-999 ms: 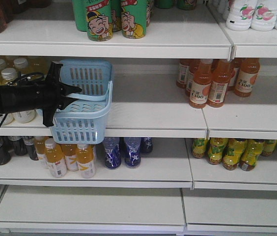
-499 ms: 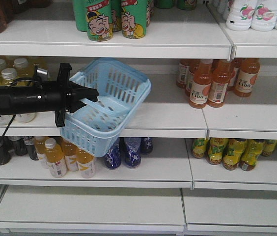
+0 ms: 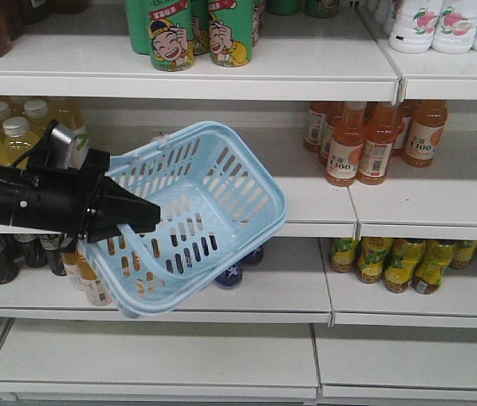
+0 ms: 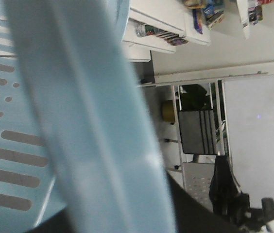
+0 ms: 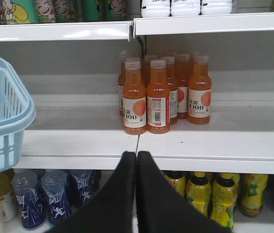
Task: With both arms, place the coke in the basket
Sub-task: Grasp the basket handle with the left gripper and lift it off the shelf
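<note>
**Basket hangs tilted from left tool**

The tool is clamped on the pale blue basket's handle, holding it off the shelf. Right tool is pressed together, empty, facing orange bottles

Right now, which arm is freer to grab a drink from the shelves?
Right: the right gripper is shut, empty and facing the shelves, while the left gripper holds the basket.
</note>
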Tool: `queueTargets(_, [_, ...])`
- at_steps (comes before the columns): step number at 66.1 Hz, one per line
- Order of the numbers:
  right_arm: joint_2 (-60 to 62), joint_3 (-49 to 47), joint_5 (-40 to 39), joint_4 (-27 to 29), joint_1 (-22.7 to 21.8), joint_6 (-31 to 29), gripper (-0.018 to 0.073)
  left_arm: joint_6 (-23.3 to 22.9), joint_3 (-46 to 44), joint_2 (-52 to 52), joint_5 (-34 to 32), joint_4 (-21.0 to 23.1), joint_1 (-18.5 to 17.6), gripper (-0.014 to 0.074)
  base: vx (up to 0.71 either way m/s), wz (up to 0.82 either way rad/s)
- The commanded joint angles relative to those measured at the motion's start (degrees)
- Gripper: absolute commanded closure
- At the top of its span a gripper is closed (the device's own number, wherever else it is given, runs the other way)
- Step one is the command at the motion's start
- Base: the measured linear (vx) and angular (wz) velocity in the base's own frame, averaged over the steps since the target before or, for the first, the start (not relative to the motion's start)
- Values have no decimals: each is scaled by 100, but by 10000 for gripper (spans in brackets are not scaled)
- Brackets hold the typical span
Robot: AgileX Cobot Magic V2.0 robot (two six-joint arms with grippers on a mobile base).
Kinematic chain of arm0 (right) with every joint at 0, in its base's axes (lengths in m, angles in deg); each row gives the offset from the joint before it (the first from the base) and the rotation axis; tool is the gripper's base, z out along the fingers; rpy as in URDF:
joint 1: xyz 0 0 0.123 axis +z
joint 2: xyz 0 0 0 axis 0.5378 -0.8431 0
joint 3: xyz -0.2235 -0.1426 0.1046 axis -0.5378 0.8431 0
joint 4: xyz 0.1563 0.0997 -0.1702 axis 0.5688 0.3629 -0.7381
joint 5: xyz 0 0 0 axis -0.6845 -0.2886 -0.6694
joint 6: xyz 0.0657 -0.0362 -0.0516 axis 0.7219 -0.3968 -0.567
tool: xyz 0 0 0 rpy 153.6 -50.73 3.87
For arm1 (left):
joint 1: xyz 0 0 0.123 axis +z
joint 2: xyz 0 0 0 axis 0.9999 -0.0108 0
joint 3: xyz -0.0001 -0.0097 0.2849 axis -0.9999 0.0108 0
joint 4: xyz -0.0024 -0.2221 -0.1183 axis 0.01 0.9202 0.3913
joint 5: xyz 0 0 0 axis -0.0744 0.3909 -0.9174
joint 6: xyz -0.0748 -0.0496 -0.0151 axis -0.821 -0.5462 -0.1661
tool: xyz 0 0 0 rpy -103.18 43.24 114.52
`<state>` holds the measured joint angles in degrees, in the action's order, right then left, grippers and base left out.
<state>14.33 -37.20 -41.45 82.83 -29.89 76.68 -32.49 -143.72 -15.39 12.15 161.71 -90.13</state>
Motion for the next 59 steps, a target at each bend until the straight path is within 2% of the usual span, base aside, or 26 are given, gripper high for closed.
queueTargets(1, [103,63,-446,-41,-19,-35,569,124,222,587,407,309,-207,604,0,0])
queueTargets(20, [103,63,-446,-41,-19,-35,569,589,1627,864,341,277,-971,604,0,0])
queueTargets(35, [103,63,-446,-41,-19,-35,569,1084,1989,864,324,250,-1027,604,0,0])
queueTargets(59, [103,63,-446,-41,-19,-35,569,1088,1989,864,181,280,-1027,603,0,0])
